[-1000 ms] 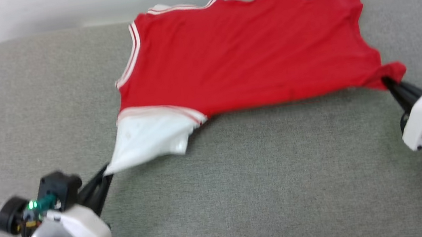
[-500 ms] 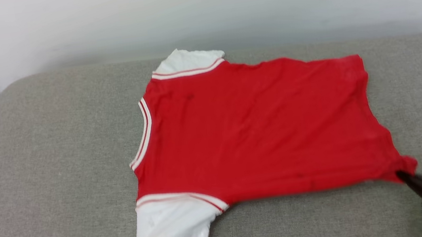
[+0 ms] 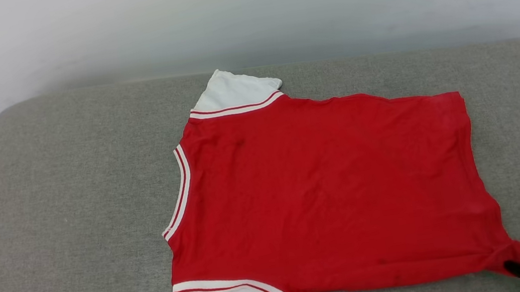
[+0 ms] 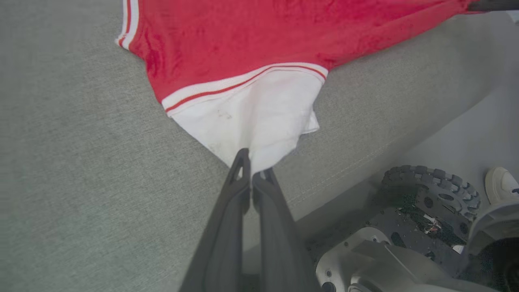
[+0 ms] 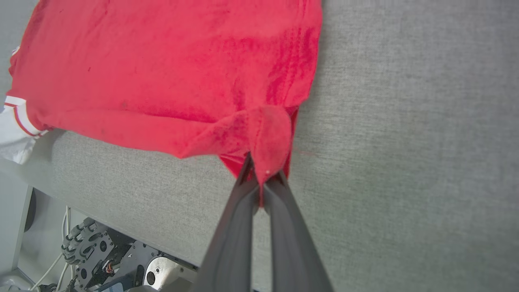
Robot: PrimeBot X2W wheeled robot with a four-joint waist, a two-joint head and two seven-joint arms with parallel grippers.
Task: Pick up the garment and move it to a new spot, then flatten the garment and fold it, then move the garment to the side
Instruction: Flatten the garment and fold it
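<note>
Garment: the garment, a red jersey, lies spread out on a grey cushion, plain red side up, with a few shallow wrinkles across it.
Lie of it: the neck opening faces the robot's left and the hem faces its right; the striped neck trim curves along the left edge.
Far sleeve: the far sleeve is white and lies flat on the cushion toward the wall, with a red-and-white band where it joins the body.
Near sleeve: the near sleeve is white too, drawn out to a point toward the cushion's front edge.
Left gripper: the left gripper has its dark fingers pressed together on the tip of that near sleeve.
Hem corner: the near hem corner is bunched into a small rounded fold.
Right gripper: the right gripper has its fingers clamped on that fold, and the cloth laps over their tips.
Cushion: the cushion is grey woven fabric with rounded far corners.
Wall: the wall behind is plain and pale.
Below the front edge: a knobbly black wheel of the robot's base stands on the pale floor.
</note>
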